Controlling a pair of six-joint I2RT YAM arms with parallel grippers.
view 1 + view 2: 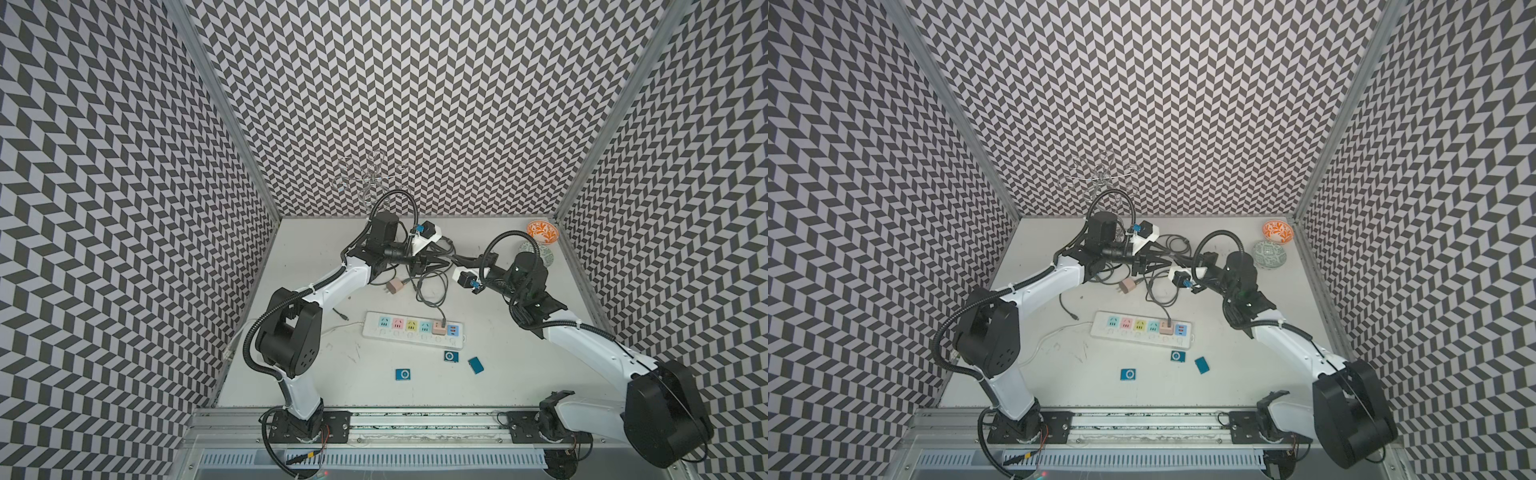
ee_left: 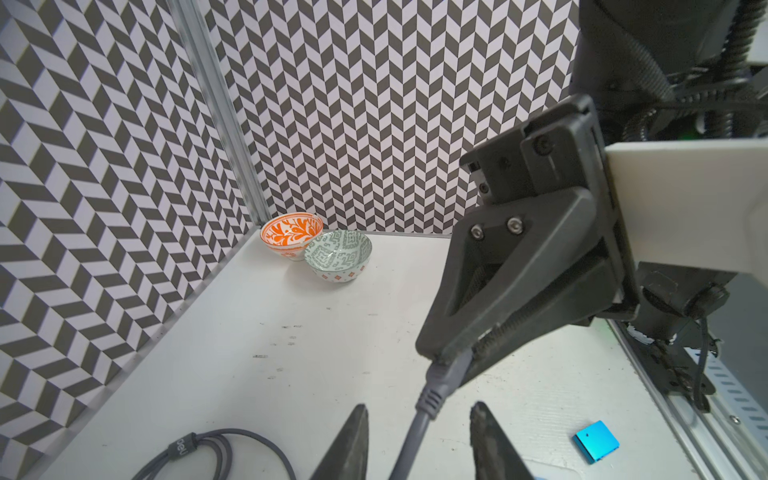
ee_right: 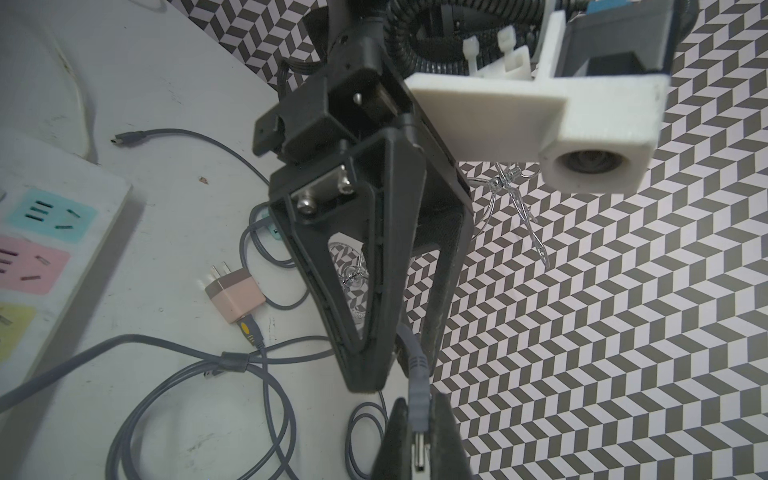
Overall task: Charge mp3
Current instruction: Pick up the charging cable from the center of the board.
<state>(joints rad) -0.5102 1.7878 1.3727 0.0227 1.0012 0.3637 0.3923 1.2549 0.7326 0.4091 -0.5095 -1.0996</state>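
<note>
Right claw (image 3: 419, 440) clenched on grey cable (image 3: 417, 399) plug. Left claw (image 2: 417, 446) released, fingers (image 2: 353, 444) straddling same cable, not touching. Blue mp3 players (image 1: 451, 356) well apart from both claws, beyond power strip (image 1: 413, 329).

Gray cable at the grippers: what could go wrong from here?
1. The right gripper pinches the gray cable only at its plug end; the left gripper, open around the cable close by, could bump it or twist the plug loose on closing.
2. Cable loops lie tangled beside the loose pink adapter; pulling may drag them.
</note>
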